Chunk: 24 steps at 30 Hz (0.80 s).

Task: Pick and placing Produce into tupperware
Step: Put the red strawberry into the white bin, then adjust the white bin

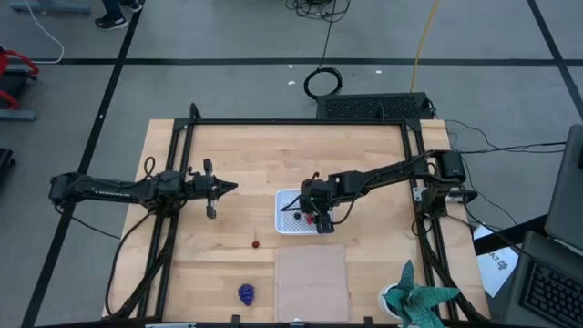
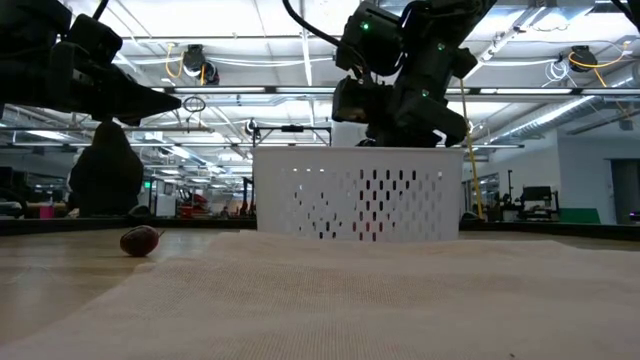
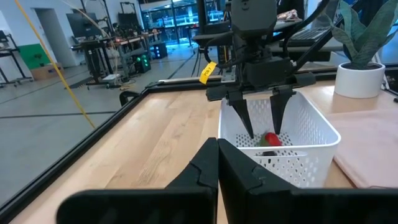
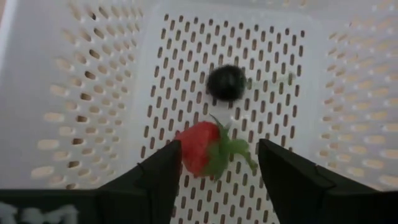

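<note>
- Right gripper (image 1: 319, 219) is down inside the white tub (image 1: 284, 197) at mid tabletop, fingers (image 3: 244, 118) spread apart with nothing pinched.
- Strawberry (image 4: 200, 148) lies on the tub's dotted floor between the spread fingers; from the left wrist view it shows red (image 3: 272, 139) just below the fingertips.
- Dark berry (image 4: 226, 83) also on the tub floor, just beside the strawberry's green top, not touching the gripper.
- Cherry (image 1: 257, 243) sits on bare tabletop, near-left of the tub, apart from it; in the low view it rests left of the tub (image 2: 140, 240).
- Grape bunch (image 1: 246, 293) is at the near edge of the tabletop, well apart from the tub, left of the tan mat (image 1: 312, 282).
- Left gripper (image 1: 228, 188) hangs above the tabletop left of the tub, fingers pressed together, empty.
- Teal-and-white plant (image 1: 417, 301) stands at the near-right corner.
</note>
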Each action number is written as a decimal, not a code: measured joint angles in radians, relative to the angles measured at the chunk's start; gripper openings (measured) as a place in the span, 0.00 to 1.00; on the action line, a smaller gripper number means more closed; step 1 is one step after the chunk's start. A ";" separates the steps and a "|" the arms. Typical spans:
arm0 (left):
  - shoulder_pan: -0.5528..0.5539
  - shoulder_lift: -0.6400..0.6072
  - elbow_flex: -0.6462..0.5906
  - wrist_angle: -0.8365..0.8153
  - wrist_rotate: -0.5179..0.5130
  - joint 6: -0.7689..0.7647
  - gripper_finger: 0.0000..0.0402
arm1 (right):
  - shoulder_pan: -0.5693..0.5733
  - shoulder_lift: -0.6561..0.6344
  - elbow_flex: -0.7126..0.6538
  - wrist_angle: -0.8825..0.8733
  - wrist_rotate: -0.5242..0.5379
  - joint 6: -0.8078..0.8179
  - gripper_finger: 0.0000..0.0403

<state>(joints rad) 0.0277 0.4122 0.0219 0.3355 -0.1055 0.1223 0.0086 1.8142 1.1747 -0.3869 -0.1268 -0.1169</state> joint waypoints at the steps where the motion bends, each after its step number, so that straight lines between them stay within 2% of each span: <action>1: 0.000 0.000 0.000 -0.001 0.000 0.000 0.01 | 0.000 -0.005 0.002 -0.002 0.003 0.000 0.51; 8: 0.000 0.000 0.000 -0.002 0.000 0.000 0.01 | 0.006 -0.043 0.014 0.011 0.064 -0.009 0.50; 14: 0.000 0.000 0.000 -0.003 0.000 0.000 0.01 | 0.019 -0.097 0.014 0.027 0.182 -0.046 0.50; 17: 0.000 0.000 0.000 -0.003 0.000 0.000 0.01 | 0.024 -0.121 0.014 0.060 0.182 -0.056 0.49; 20: 0.000 0.000 0.000 -0.003 0.000 0.000 0.01 | 0.042 -0.144 0.014 0.093 0.179 -0.064 0.46; 24: 0.000 0.000 0.000 -0.003 0.000 0.000 0.01 | 0.088 -0.152 0.014 0.136 0.177 -0.090 0.34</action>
<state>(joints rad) 0.0277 0.4122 0.0219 0.3327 -0.1055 0.1226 0.0968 1.6625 1.1885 -0.2508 0.0500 -0.2067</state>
